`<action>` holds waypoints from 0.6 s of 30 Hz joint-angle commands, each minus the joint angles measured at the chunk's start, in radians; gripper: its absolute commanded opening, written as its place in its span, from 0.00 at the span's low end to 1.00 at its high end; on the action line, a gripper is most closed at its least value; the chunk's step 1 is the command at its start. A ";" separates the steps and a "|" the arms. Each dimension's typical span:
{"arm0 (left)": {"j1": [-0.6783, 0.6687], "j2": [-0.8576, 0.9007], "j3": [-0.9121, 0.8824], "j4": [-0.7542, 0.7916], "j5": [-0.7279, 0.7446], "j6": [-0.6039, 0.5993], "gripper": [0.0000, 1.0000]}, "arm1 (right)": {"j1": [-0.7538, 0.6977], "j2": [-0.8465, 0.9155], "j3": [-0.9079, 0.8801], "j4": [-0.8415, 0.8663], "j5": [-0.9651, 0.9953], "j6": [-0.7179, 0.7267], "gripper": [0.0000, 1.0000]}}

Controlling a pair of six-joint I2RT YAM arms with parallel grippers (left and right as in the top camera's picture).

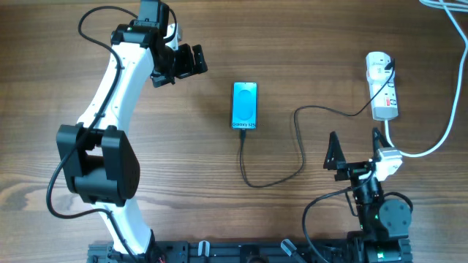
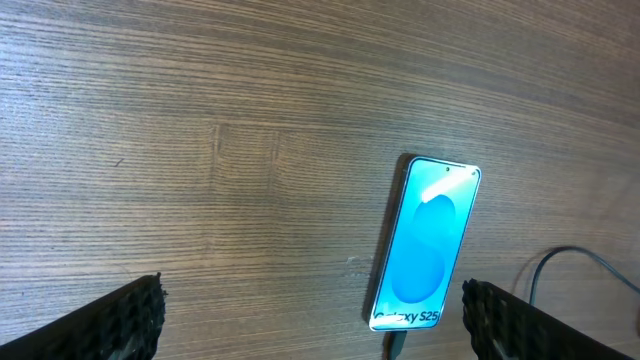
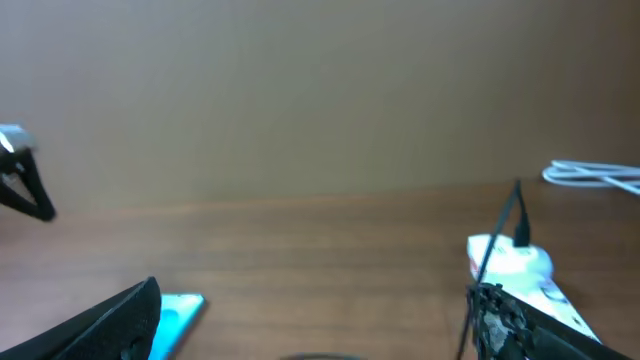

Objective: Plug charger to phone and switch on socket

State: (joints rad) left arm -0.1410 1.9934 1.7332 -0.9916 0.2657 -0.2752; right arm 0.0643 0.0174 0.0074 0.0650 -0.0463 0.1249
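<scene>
While the phone (image 1: 245,106) lies flat on the wooden worktop (image 1: 292,44) with its cyan screen up, the charger (image 1: 242,155) meets its lower edge, then loops away to the socket (image 1: 382,91) far right of the phone (the black plug sits in the strip). The left claw (image 1: 191,64) hovers left of the phone, spread wide. The right claw (image 1: 356,152), also spread, is further right, near the socket.

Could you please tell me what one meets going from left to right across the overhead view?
left gripper → phone → socket. The charger runs from phone to socket, so it is left out.
</scene>
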 commanded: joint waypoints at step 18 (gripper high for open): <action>0.003 0.004 0.002 0.000 -0.005 0.005 1.00 | -0.037 -0.014 -0.003 -0.068 0.013 -0.118 1.00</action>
State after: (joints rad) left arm -0.1410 1.9934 1.7332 -0.9916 0.2657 -0.2756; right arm 0.0307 0.0154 0.0063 -0.0017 -0.0406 -0.0238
